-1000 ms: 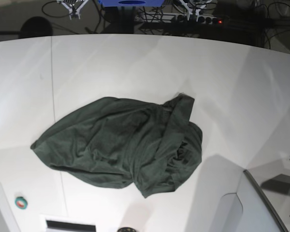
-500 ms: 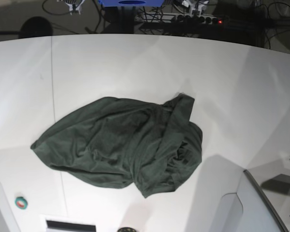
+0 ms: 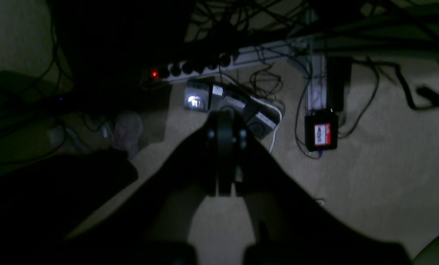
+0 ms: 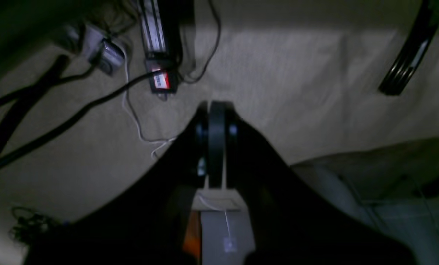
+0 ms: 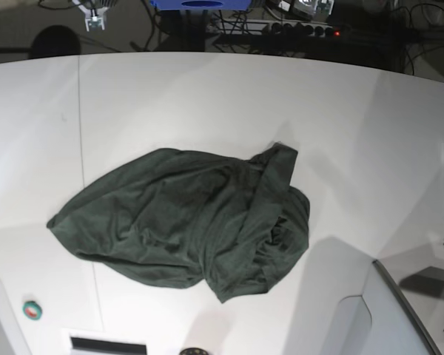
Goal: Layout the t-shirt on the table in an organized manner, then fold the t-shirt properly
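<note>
Now, in the base view, the soft, wrinkled dark green t-shirt (image 5: 189, 225) lies bunched mid-way on the glossy white table (image 5: 207, 103), unmoved; the arm tips at the far edge have retreated further. From the left wrist, the left gripper (image 3: 223, 127) is closed, empty, above carpet and cables. From the right wrist, the right gripper (image 4: 213, 117) likewise.
</note>
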Tool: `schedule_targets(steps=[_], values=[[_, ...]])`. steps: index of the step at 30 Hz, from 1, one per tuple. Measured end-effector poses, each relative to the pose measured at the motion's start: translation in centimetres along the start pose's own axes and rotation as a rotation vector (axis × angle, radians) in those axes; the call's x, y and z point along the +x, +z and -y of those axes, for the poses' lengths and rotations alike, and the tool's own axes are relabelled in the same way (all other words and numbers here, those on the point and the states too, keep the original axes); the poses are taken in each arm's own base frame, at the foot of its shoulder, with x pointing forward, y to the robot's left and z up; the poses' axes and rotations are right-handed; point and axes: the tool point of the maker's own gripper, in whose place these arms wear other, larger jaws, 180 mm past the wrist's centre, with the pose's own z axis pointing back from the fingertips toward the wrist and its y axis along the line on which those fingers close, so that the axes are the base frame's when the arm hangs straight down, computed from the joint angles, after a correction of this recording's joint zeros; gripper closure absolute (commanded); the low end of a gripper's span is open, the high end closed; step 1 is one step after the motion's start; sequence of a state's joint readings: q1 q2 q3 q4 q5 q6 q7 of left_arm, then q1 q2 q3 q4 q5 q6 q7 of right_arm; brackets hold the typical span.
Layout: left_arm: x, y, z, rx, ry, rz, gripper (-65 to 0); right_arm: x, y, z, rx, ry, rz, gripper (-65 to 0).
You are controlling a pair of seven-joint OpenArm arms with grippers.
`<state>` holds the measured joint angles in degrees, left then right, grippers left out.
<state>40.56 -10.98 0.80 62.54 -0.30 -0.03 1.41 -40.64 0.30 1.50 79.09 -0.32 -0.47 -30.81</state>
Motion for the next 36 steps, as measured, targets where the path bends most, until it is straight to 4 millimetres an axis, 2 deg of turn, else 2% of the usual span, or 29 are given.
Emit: schedule_targets(steps=[2,5,9,12,14,16,17,20,22,24,27,28,31,34,36], values=[[0.9,0.5,-0.2,0.001,-0.009,0.026,0.0,-0.3,1.8,0.2,-0.004,-0.003,-0.019,-0.6],[3.3,1.6,-0.4,-0.003,-0.03,0.105,0.0,1.4,4.6,0.3,-0.005,-0.003,0.017,-0.6],[6.4,4.7,-0.8,-0.012,-0.074,0.199,0.0,8.1,9.6,0.4,-0.006,-0.008,0.214,-0.6],[10.7,6.8,-0.6,-0.017,-0.086,0.323,0.0,12.0,12.2,-0.2,0.006,0.012,0.348,-0.6],[13.3,7.5,-0.7,-0.013,-0.083,0.396,0.0,14.4,12.6,-3.1,0.076,0.062,0.405,-0.6],[14.6,7.7,-1.1,0.001,-0.076,0.429,0.0,17.6,14.0,-6.8,0.154,0.124,0.499,-0.6],[15.0,7.6,-1.9,0.023,-0.068,0.433,0.0,19.2,15.1,-9.3,0.209,0.167,0.555,-0.6],[15.5,7.5,-5.3,0.116,-0.04,0.438,0.0,20.9,18.3,-16.7,0.38,0.31,0.645,-1.8],[15.7,7.5,-7.9,0.163,0.049,0.453,0.0,22.0,19.5,-19.9,0.433,0.401,0.688,-7.1],[15.0,7.7,-10.9,0.214,0.157,0.445,0.0,23.7,19.7,-21.5,0.424,0.45,0.707,-17.9],[14.0,8.2,-14.3,0.273,0.281,0.447,0.0,26.0,19.4,-23.1,0.467,0.405,0.688,-35.6],[13.9,8.3,-15.3,0.284,0.312,0.449,0.0,26.5,19.4,-23.5,0.487,0.402,0.689,-38.9],[13.9,9.1,-17.2,0.328,0.354,0.475,0.0,27.7,18.4,-23.9,0.559,0.406,0.659,-37.8],[13.7,9.3,-17.5,0.339,0.361,0.472,0.0,29.1,14.6,-23.0,0.538,0.385,0.548,-36.8],[14.0,9.5,-17.6,0.341,0.359,0.48,0.0,29.3,13.2,-23.4,0.542,0.381,0.498,-36.8]])
